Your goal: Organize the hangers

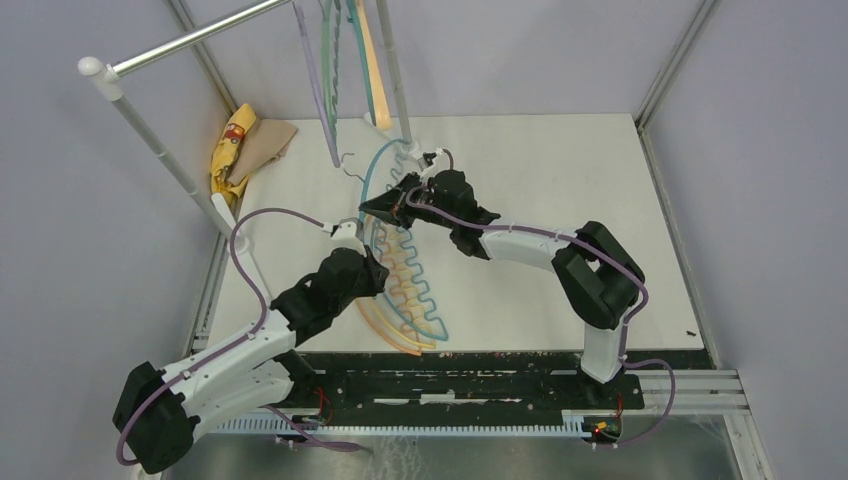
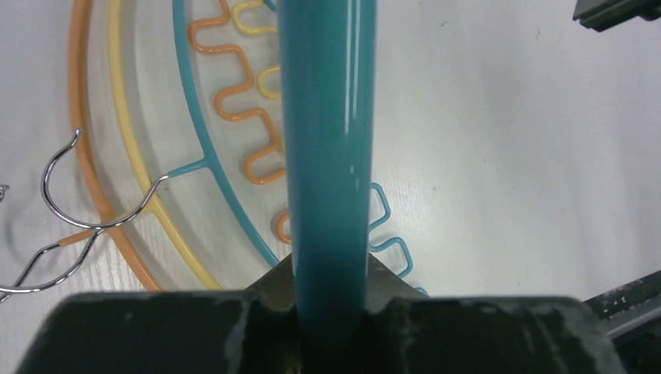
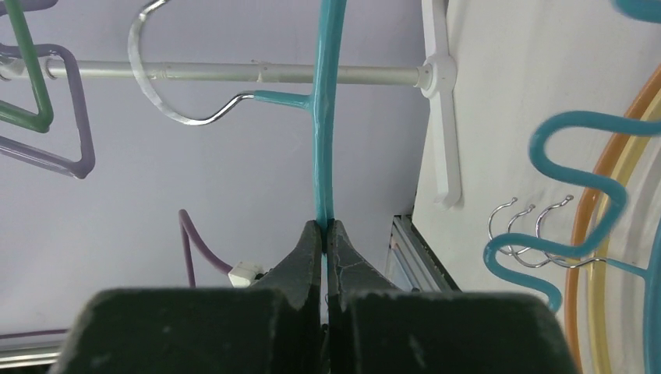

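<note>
Both grippers hold one teal hanger (image 1: 368,180) lifted above the table. My right gripper (image 1: 375,208) is shut on its thin bar (image 3: 322,117) just below the metal hook (image 3: 167,109), which is next to the rack pole (image 3: 234,72). My left gripper (image 1: 368,250) is shut on the same hanger lower down; the bar (image 2: 327,140) runs through its jaws, close to the camera (image 2: 331,300). A pile of teal, orange and yellow hangers (image 1: 410,290) lies on the table under the grippers. Several purple, green, teal and orange hangers (image 1: 335,60) hang on the rack.
The silver rack pole (image 1: 190,38) crosses the top left, with a white upright (image 1: 395,70) at the table's back. A yellow and tan cloth (image 1: 240,145) lies at the far left edge. Loose hooks (image 2: 70,210) of the pile point left.
</note>
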Motion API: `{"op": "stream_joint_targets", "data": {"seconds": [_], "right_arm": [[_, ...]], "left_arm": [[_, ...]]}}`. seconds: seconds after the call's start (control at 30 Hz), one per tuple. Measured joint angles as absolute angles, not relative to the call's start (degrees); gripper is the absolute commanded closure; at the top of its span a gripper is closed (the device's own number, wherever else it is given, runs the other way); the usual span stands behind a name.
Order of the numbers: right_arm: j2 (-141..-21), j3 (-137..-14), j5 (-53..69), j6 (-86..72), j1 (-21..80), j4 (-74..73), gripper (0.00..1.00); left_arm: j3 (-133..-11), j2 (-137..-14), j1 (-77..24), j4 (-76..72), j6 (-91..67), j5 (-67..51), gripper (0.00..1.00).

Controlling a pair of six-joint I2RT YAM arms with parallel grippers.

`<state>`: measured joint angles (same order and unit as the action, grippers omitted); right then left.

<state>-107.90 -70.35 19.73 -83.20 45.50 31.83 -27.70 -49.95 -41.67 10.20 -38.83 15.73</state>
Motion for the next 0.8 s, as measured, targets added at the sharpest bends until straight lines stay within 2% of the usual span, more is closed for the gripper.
{"op": "stream_joint_targets", "data": {"seconds": [0.2, 0.23, 0.3, 0.33, 0.4, 0.57, 0.8], "right_arm": [[-108.0, -69.5, 19.9, -84.1, 45.3, 32.5, 0.97], [-108.0, -69.5, 20.0, -84.1, 45.3, 32.4, 0.86], [-108.0, -69.5, 20.5, -83.8, 45.1, 31.2, 0.55], [-107.8, -69.4, 20.9, -83.7, 45.0, 30.5, 0.45], [-106.4, -67.8, 22.3, -82.0, 44.2, 27.1, 0.31], [-100.5, -62.8, 22.5, -76.3, 41.2, 16.4, 0.16], [-90.7, -61.3, 17.1, -65.0, 37.4, 1.2, 0.04]], "left_arm": [[-27.8, -50.5, -42.1, 10.8, -38.8, 17.3, 0.97], [-27.8, -50.5, -42.2, 11.0, -38.8, 17.5, 0.97], [-27.8, -50.5, -42.5, 12.1, -38.8, 18.0, 0.97], [-27.9, -50.4, -42.6, 13.0, -39.0, 18.6, 0.97], [-28.3, -49.9, -42.3, 16.3, -40.2, 22.3, 0.97], [-30.4, -46.7, -41.4, 25.9, -43.6, 32.2, 0.97], [-36.1, -44.1, -41.4, 35.0, -46.6, 43.0, 0.97]]}}
